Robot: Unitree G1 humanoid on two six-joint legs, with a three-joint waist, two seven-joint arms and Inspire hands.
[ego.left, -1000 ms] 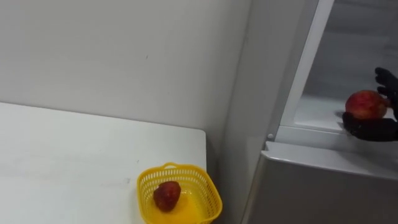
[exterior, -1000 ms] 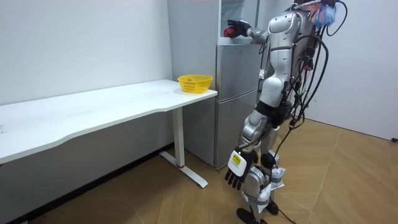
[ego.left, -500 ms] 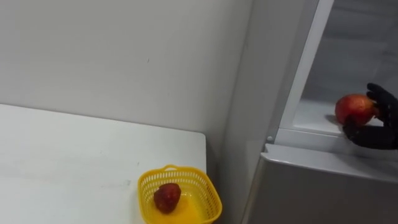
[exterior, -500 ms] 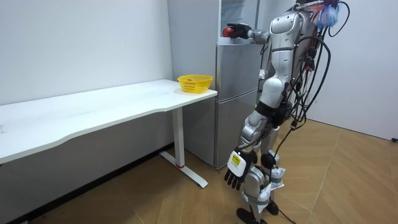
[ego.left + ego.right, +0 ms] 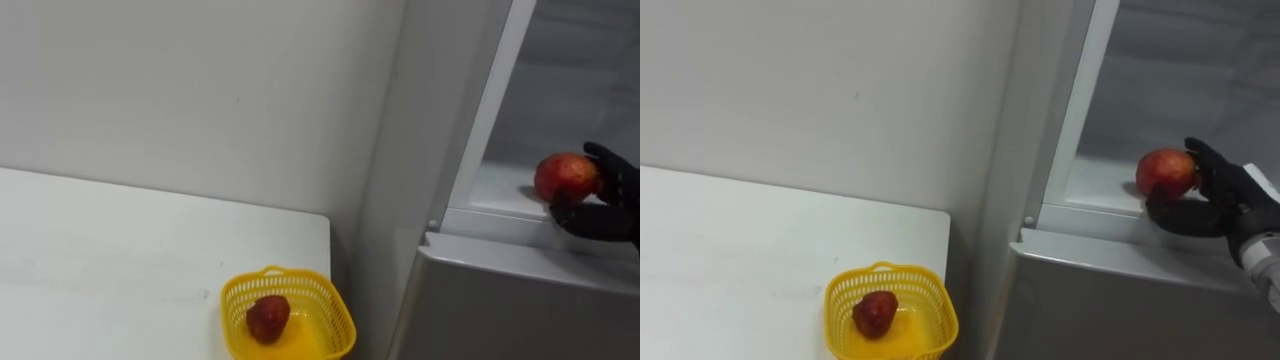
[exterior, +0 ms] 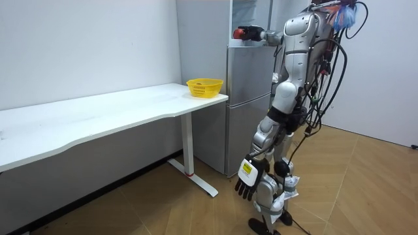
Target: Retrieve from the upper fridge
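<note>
Apple (image 5: pixel 1167 172): round, glossy, red with a paler patch; it sits at the front of the open upper fridge compartment, held by the right hand (image 5: pixel 1218 205). Far left, the table (image 5: pixel 100 250) is a flat, matte white slab against a plain white wall; its front and left are cut off by the frame. At its right corner stands the basket (image 5: pixel 235 290), yellow plastic with a slotted lattice wall, a rounded-square rim and a smooth bottom. Inside lies a second fruit (image 5: pixel 267 315), dark red, dull and roughly heart-shaped; what kind it is cannot be made out. Right of the table stands the fridge (image 5: pixel 520 290), with smooth grey-white panels. Its lower door is closed. Above it, a white frame borders the open upper compartment and its pale shelf (image 5: pixel 500 185). The black right hand is curled round the apple, fingers behind it and thumb below. Whether the apple touches the shelf cannot be told. In the left eye view the frame edge cuts off part of this hand. In the room view the robot stands upright facing the fridge; the left hand (image 6: pixel 247 184) hangs beside its leg, fingers loose and pointing down.
</note>
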